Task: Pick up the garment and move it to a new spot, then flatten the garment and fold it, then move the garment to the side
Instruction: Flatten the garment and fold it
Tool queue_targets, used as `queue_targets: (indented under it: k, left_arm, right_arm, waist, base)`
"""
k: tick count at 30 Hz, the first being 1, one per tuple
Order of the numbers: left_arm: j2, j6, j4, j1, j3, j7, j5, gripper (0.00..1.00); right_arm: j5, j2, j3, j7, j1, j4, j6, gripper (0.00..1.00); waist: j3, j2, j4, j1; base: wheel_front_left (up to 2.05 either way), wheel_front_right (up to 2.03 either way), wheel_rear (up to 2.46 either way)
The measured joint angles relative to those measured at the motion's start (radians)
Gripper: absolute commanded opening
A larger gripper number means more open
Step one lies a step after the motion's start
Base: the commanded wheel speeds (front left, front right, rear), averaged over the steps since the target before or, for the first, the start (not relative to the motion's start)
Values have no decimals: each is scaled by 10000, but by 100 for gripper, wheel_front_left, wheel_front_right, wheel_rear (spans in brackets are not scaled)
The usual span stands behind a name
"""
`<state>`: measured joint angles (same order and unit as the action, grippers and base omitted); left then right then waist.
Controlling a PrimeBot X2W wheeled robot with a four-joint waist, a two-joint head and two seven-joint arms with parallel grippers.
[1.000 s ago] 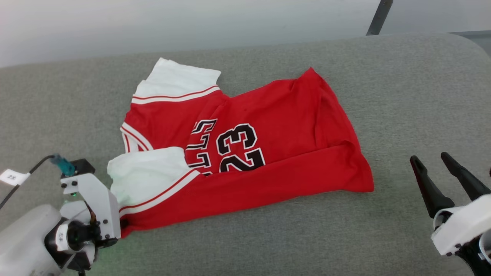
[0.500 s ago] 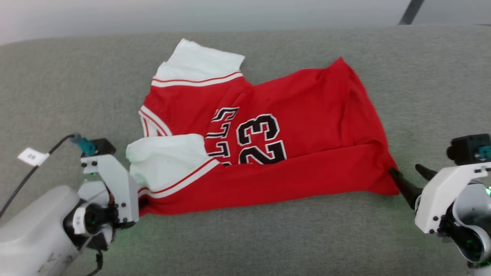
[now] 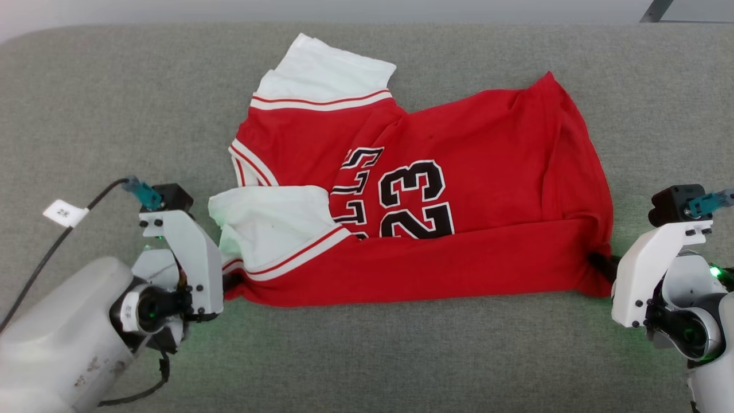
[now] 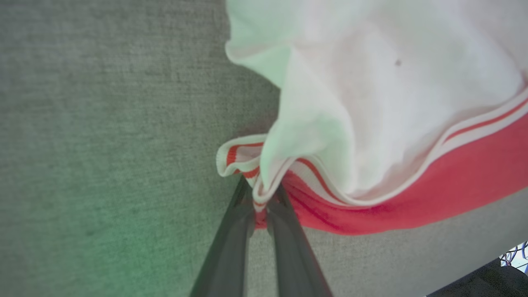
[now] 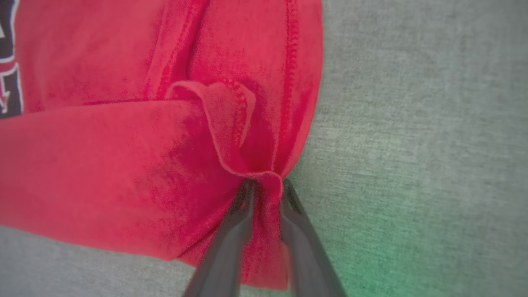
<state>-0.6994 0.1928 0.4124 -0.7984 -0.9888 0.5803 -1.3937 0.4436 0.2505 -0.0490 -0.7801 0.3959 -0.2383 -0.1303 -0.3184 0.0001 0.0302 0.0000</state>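
Note:
The garment [image 3: 459, 143], a red jersey with white sleeves and a black "23", lies on the grey surface with its near edge folded over. My left gripper [image 3: 232, 281] is shut on the garment's near left corner. In the left wrist view the fingertips [image 4: 260, 206] pinch the striped trim below the white sleeve [image 4: 392, 103]. My right gripper [image 3: 599, 267] is at the near right corner. The right wrist view shows its fingers [image 5: 266, 185] closed on a bunched fold of the red hem [image 5: 123, 156].
A grey fabric-covered surface [image 3: 367, 355] stretches all around the jersey, with its far edge at the top. A dark pole [image 3: 654, 10] stands at the upper right. A cable with a white tag [image 3: 64, 213] trails from my left wrist.
The head camera has shifted. My right gripper came in from the lower right, open, reached the garment's near right corner and closed on it. The left gripper kept its hold.

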Motion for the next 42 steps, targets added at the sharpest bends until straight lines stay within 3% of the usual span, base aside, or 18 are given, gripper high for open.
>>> queue_targets:
  k: [6, 12, 17, 29, 39, 40, 41, 42]
  left_arm:
    - [-56, -165, 125, 0, 48, -48, -10, 0]
    - [-389, -50, -276, 121, 10, -23, 46, 0]
    - [-876, 336, -1032, 474, -73, 132, 48, 0]
    - [-2042, 1743, -3567, 1980, -291, 219, -247, 0]
    - [-2205, 2125, -4203, 2772, -286, -46, -594, 0]
    - [-2201, 2132, -4199, 2789, -282, -48, -608, 0]
    - [-2196, 2134, -4197, 2818, -280, -81, -608, 0]
    - [-2171, 2155, -4184, 2865, -245, -138, -629, 0]
  right_arm:
    - [230, 125, 0, 0, 78, -144, -13, 0]
    - [506, 374, 153, -222, -377, 198, -13, 0]
    - [683, 552, 278, -502, -1037, 777, -12, 0]
    - [913, 708, 504, -1193, -2573, 1726, -12, 0]
    - [974, 587, 619, -1402, -3252, 2038, -12, 0]
    - [924, 596, 573, -1388, -3251, 2063, -12, 5]
    - [917, 610, 508, -1306, -3252, 2104, -12, 33]
    - [915, 616, 458, -1246, -3252, 2123, -12, 45]
  waist:
    - [117, 0, -42, 0]
    - [402, 0, -108, 0]
    - [687, 0, -149, 0]
    - [1195, 0, -221, 0]
    - [1306, 0, -209, 0]
    - [1327, 0, -210, 0]
    - [1354, 0, -212, 0]
    - [1386, 0, -216, 0]
  base:
    - [0, 0, 0]
    - [0, 0, 0]
    - [0, 0, 0]
    - [0, 0, 0]
    - [0, 0, 0]
    - [0, 0, 0]
    - [0, 0, 0]
    - [0, 0, 0]
